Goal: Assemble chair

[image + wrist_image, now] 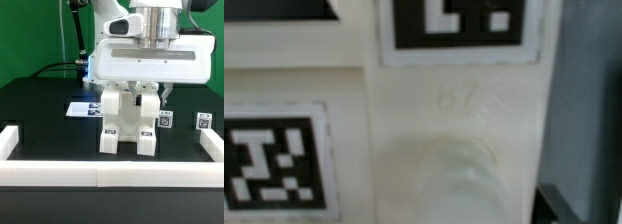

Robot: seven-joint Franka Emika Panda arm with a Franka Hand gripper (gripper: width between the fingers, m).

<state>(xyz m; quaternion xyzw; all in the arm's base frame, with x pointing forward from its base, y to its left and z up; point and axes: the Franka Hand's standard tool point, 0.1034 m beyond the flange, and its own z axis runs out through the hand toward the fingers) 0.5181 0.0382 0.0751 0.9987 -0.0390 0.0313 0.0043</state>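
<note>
The white rail runs in front of the fingers, and the gripper looks clamped on the top of the chair, which stands on the table right below them. A sideways tug could tip it or pop a joint loose. The marker board lies behind.

White chair bears black-and-white square tags.

One chair, two small tagged blocks
</note>
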